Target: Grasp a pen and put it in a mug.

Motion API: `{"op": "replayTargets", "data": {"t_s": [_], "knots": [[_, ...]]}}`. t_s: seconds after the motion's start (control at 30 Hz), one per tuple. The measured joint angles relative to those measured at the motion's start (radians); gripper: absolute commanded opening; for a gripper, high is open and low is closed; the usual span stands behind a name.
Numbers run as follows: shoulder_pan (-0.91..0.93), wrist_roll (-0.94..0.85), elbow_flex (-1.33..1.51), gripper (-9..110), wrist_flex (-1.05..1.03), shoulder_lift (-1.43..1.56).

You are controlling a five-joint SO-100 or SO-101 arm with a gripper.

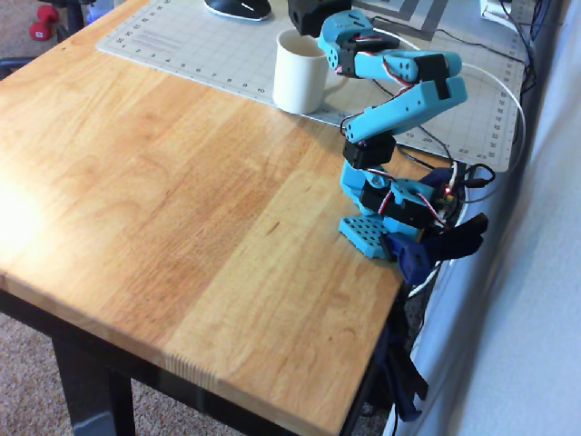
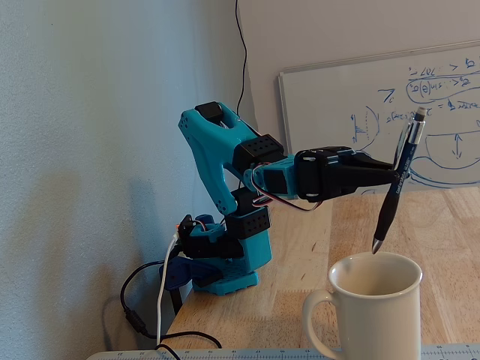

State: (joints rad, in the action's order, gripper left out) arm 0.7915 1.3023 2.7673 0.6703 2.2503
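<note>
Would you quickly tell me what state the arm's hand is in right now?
Hand: closed on the pen, holding it tilted, tip down, just above the mug.

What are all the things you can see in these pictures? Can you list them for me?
pen: one, dark blue with a silver-white top, held tilted, tip just above the mug's mouth in the fixed view
mug: one, cream-white, on the cutting mat
cutting mat: one, grey with a grid, far end of the table in the overhead view
table: one, light wood
whiteboard: one, white with blue writing, leaning on the wall
computer mouse: one, black and white, top edge of the overhead view
dumbbell: one, red, on the floor
robot arm: one, teal and black, at the table's edge
gripper: one, black, closed on the pen
</note>
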Motion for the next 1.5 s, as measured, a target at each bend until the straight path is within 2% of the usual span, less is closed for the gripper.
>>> {"op": "replayTargets", "data": {"t_s": [0.4, 0.67, 1.03, 1.5], "knots": [[0.0, 0.0, 0.12, 1, 0.0, 0.002], [0.0, 0.0, 0.158, 11, 0.0, 0.002], [-0.003, 0.0, 0.158, 11, 0.0, 0.003], [-0.287, -0.017, 0.158, 10, -0.006, 0.132]]}}
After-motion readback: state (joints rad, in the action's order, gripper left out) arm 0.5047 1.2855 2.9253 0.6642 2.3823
